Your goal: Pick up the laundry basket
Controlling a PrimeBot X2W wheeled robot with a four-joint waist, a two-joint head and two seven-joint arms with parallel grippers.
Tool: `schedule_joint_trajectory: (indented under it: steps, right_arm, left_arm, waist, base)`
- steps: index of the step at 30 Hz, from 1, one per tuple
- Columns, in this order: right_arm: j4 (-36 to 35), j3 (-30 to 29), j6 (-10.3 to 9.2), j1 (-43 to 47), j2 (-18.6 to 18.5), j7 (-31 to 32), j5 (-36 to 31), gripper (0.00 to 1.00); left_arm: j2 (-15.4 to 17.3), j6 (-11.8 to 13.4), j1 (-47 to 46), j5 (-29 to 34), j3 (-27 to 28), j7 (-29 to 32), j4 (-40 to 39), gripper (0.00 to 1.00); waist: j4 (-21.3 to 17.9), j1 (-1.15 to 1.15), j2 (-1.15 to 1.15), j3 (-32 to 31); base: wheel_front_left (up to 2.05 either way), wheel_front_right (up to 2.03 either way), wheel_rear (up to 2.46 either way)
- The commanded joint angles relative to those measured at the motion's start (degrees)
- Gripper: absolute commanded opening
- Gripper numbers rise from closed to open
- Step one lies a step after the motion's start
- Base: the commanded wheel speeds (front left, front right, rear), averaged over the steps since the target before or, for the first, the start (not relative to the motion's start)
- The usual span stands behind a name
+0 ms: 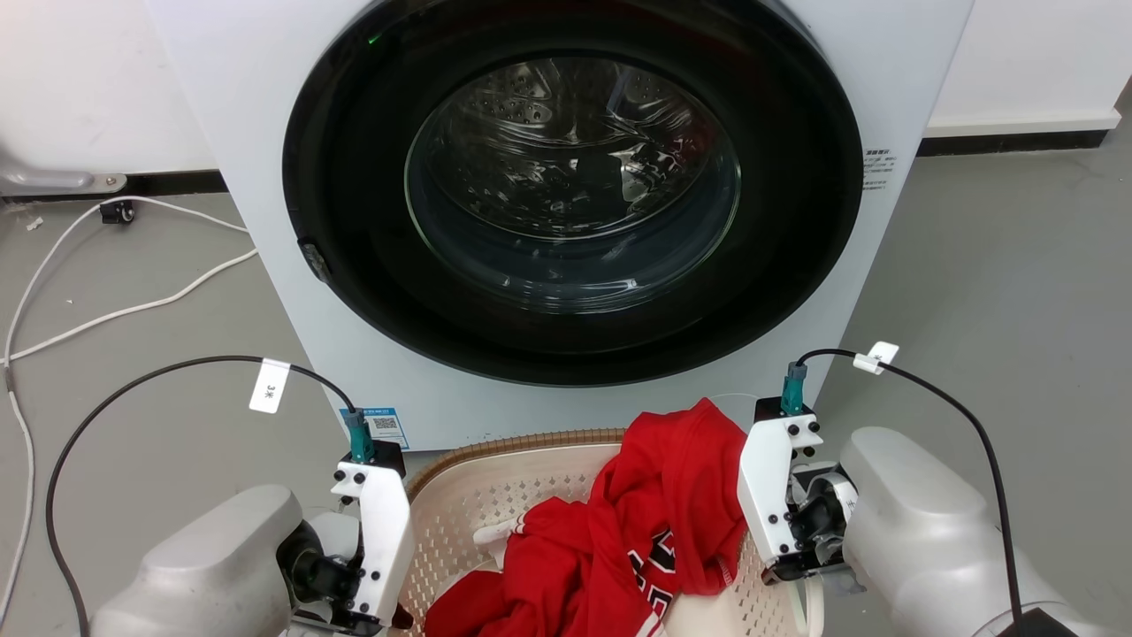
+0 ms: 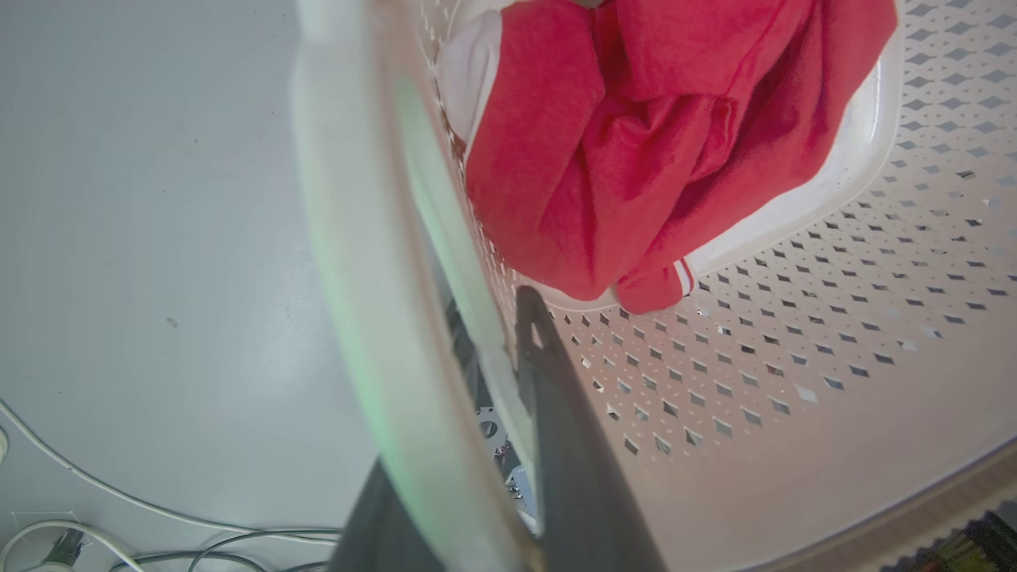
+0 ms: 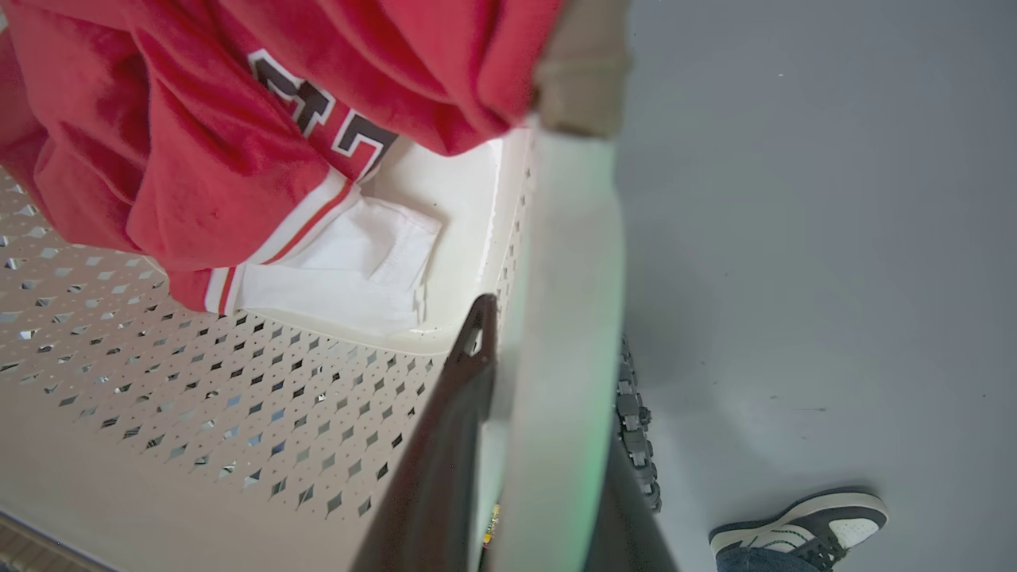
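Note:
The laundry basket [image 1: 513,445], cream and perforated with a brown woven rim, stands low in the head view in front of the washing machine. A red garment [image 1: 654,513] with white trim lies heaped in it. My left gripper [image 1: 380,540] is at the basket's left side and my right gripper [image 1: 778,504] at its right side. In the left wrist view the left gripper [image 2: 493,318] is shut on the white handle [image 2: 357,238], one finger inside the basket wall [image 2: 794,357]. The right gripper [image 3: 552,334] clamps the other handle [image 3: 564,278] the same way. A white cloth [image 3: 349,270] lies under the garment [image 3: 199,143].
The white washing machine [image 1: 566,195] with its round glass door shut rises just behind the basket. White cables [image 1: 106,310] trail over the grey floor at the left. A person's shoe [image 3: 802,524] stands on the floor beside the basket's right side.

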Motion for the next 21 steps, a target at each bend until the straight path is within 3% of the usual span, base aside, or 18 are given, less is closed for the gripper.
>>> schedule_joint_trajectory:
  steps: [1, 21]
  right_arm:
    - [-0.02, 0.34, 0.2, -1.47, -0.94, -0.42, 0.14, 0.0]
    - [0.83, 2.48, 0.2, -1.09, -0.92, -1.09, 2.2, 0.0]
  left_arm:
    - [0.51, -0.26, 0.02, 0.16, -0.63, 0.58, 0.28, 0.0]
    - [0.33, -0.27, 0.83, 0.38, -0.73, 0.36, 0.62, 0.0]
  waist:
    - [0.0, 0.0, 0.0, 0.01]
    - [0.0, 0.0, 0.0, -0.14]
  base:
    - [0.0, 0.0, 0.0]
    - [0.0, 0.0, 0.0]
